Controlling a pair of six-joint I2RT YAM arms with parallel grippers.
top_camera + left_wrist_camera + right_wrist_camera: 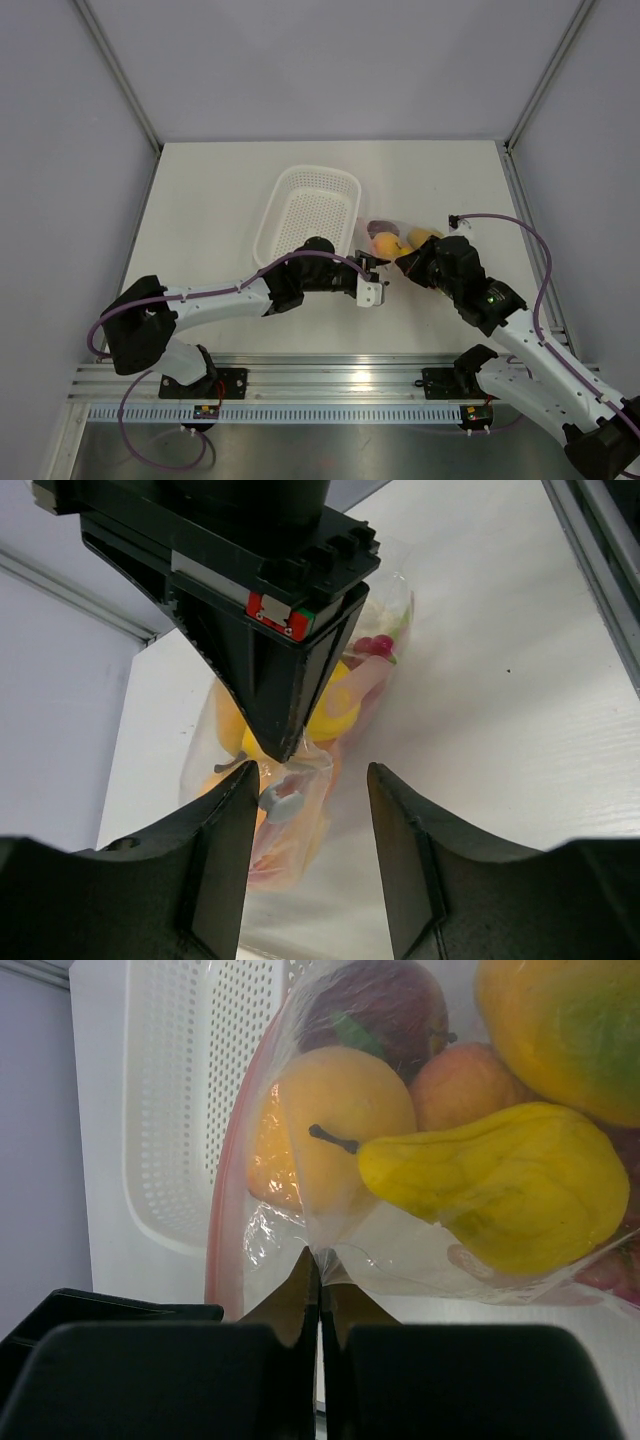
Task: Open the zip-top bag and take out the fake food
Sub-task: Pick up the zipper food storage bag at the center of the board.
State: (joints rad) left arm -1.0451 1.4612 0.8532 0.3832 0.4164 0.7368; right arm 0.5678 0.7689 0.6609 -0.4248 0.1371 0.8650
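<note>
Clear zip-top bag (390, 1255) of glossy fake food (500, 1190), right tool (318, 1260) pinching its film, left tool (313, 775) spread, perhaps straddling it

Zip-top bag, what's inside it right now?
Through the clear zip-top bag show a yellow pear, a stemmed orange fruit, a dark red piece and a yellow-green piece. Anything beneath them is covered, and the frame cuts off the rest.

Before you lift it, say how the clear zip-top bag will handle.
Clear crinkly plastic bag: probably floppy, its film puckers where the right hand pinches it. Likely lumpy and shifting: the yellow plastic pear and other fruit bulge inside.
</note>
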